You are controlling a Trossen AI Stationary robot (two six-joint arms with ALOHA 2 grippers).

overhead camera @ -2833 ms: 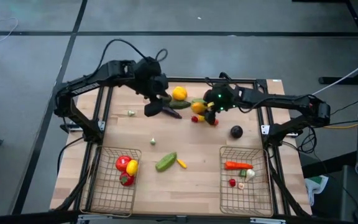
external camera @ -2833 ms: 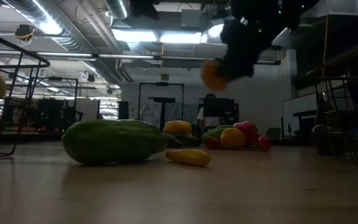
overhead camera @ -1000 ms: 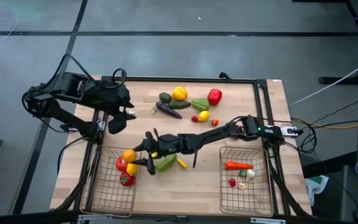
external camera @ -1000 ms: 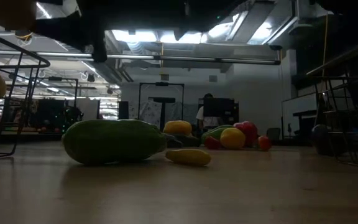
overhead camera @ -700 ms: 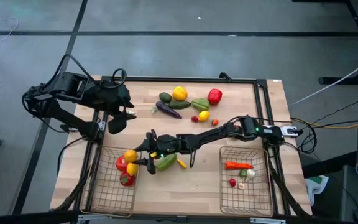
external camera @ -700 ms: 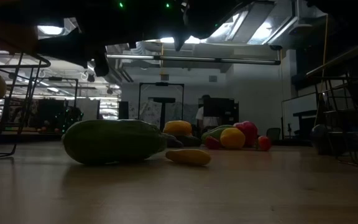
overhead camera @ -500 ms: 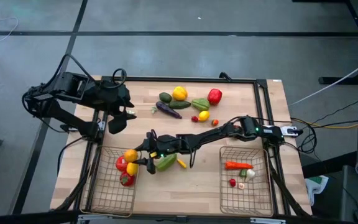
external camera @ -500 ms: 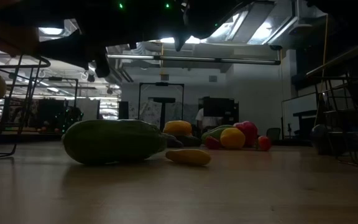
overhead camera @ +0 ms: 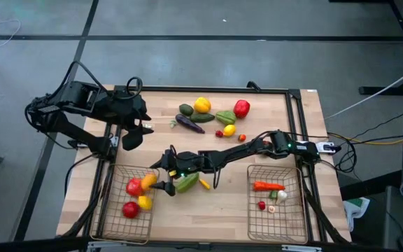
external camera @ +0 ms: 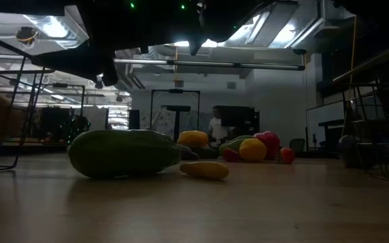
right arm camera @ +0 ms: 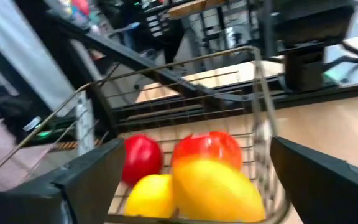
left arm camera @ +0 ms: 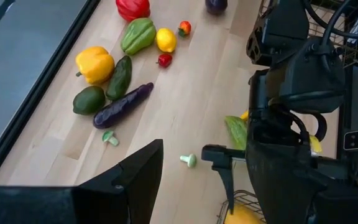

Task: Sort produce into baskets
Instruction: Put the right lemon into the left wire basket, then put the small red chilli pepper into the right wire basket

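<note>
Right tool, jaws spread wide and empty, at the rim of the left basket above an orange fruit on red and yellow pieces. Risk: retreating fingers snag the wire or nudge the cucumber beside them. Left tool, partly open, idles over the counter.

Toy produce spread over the table and two wire baskets at its near corners.

The left basket, at about 7 o'clock, holds two red pieces, a yellow one and an orange one; the right basket, at 5 o'clock, holds a carrot, a small red piece and a pale one. At 12 o'clock lie a yellow pepper, a red pepper, green pieces and a purple eggplant. A green cucumber lies near the centre.
</note>
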